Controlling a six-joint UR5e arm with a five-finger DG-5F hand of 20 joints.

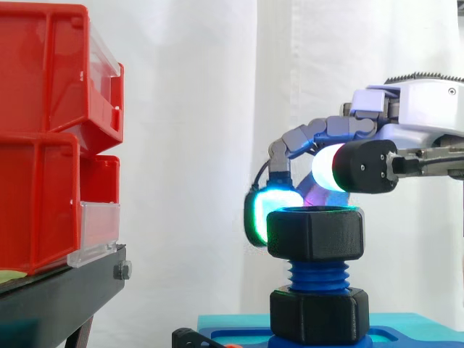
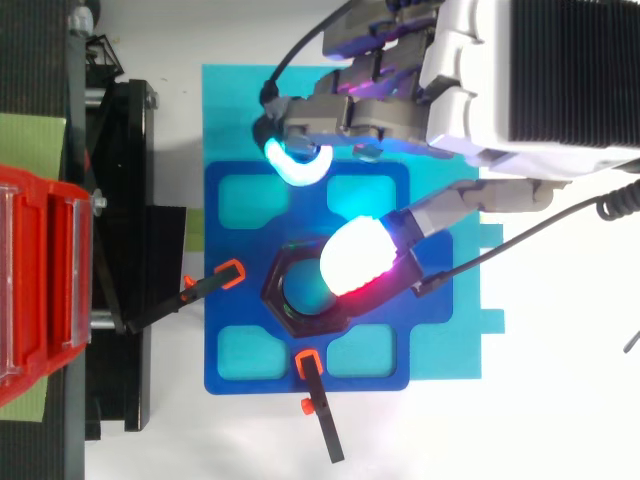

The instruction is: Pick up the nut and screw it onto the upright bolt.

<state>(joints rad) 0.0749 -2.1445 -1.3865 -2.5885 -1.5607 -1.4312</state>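
— Where do we find the nut (image 1: pixel 315 232)?
— It is black and sits at the top of the upright blue bolt (image 1: pixel 319 276). We see 1 band of bare thread between it and the lower nut (image 1: pixel 319 315), which rests on the blue board (image 2: pixel 228 300).
— And the hand (image 1: pixel 428 105)?
— It comes in from the right, close against the nut; we cannot tell whether it grips it.

Nut (image 1: pixel 315 233): black. Bolt (image 1: pixel 317 276): blue thread. Lower hex (image 1: pixel 319 315): black. Plate (image 2: pixel 232 345): dark blue with cyan recesses. Mat (image 2: pixel 230 100): teal. Clamps (image 2: pixel 231 272): black with orange ends. Bins (image 1: pixel 43 130): red with clear fronts. Stand (image 1: pixel 58 297): black. Curtain (image 1: pixel 188 109): white. Hand (image 2: pixel 470 90): pale grey and white. One pad (image 2: pixel 295 165) glows cyan-green, another (image 2: pixel 353 255) white shading to red.
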